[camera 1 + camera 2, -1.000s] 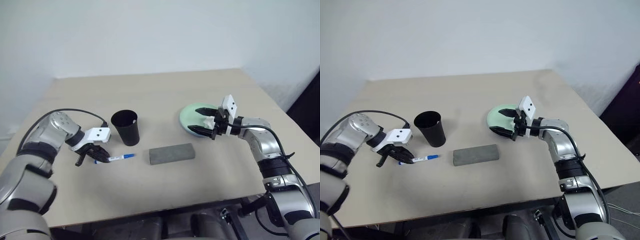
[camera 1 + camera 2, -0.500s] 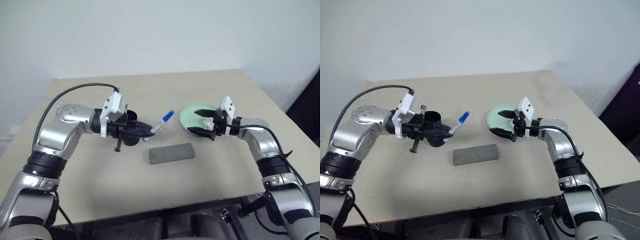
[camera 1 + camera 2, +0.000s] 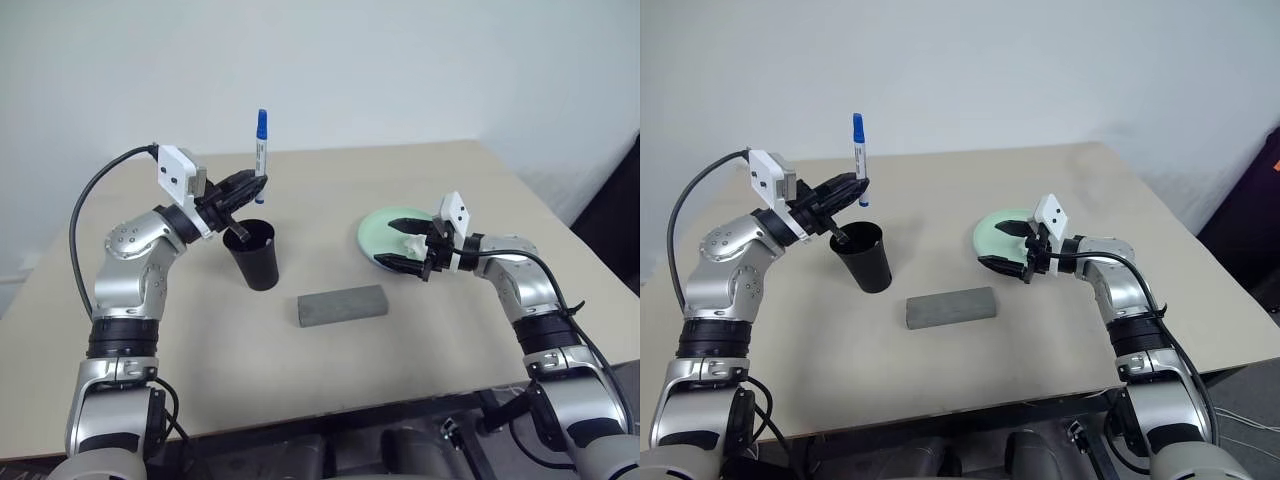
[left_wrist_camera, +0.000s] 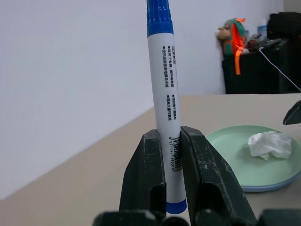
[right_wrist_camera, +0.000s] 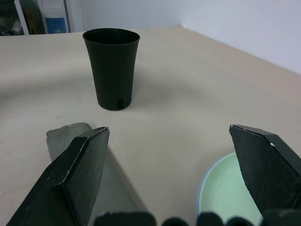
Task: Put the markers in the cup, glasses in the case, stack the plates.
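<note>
The marker [image 4: 165, 94], small unreadable print and a barcode on its barrel, stands clamped in the left tool [image 4: 170, 155]; right tool [image 5: 174, 155] gapes.

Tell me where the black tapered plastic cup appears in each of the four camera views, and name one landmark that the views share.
Left eye view: the black tapered plastic cup stands left of centre, below the left gripper.
Right eye view: left of centre, beyond the grey case.
Left wrist view: not in it.
Right wrist view: upper left, upright on the table.
Shared landmark: the pale green plate, seen in all four views.
</note>
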`<state>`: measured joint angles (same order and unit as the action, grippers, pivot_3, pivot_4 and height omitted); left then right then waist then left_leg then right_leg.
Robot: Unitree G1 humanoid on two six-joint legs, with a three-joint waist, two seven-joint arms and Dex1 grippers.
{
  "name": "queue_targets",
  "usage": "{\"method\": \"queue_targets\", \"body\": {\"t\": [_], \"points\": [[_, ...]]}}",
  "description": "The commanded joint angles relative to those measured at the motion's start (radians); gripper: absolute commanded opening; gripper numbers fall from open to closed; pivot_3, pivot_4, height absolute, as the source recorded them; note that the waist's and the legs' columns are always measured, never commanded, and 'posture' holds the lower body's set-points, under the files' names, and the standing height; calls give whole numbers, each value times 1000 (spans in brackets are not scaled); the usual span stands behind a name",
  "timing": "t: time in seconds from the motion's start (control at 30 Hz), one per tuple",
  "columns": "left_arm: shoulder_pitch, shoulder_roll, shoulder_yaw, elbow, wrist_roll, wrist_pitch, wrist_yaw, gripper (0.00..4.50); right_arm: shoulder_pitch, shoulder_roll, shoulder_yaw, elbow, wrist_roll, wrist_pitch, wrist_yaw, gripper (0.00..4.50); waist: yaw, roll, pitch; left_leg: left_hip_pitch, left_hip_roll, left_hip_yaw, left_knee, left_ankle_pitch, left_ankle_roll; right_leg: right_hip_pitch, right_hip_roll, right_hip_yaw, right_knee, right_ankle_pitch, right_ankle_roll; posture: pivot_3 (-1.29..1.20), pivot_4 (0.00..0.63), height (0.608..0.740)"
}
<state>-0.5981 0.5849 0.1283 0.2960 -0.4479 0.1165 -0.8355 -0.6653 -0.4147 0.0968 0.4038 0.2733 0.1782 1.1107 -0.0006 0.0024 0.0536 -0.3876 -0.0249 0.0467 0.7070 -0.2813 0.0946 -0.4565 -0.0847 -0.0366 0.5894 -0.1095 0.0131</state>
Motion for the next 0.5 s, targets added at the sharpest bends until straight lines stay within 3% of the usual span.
{"method": "queue_targets", "body": {"t": [0.03, 0.5], "points": [[3, -11, 57, -8, -30, 10, 8, 92, -25, -2, -18, -35, 10, -11, 1, 4439, -1, 0, 0, 0, 0, 0, 0, 0, 0, 0, 0, 0, 0, 0, 0, 0, 0, 740], [93, -70, 99, 31, -31, 11, 2, 92, -11, -2, -22, -47, 12, -12, -6, 4439, 0, 0, 0, 0, 0, 0, -1, 0, 0, -1, 0, -1, 0, 1, -2, 0, 0, 740]]}}
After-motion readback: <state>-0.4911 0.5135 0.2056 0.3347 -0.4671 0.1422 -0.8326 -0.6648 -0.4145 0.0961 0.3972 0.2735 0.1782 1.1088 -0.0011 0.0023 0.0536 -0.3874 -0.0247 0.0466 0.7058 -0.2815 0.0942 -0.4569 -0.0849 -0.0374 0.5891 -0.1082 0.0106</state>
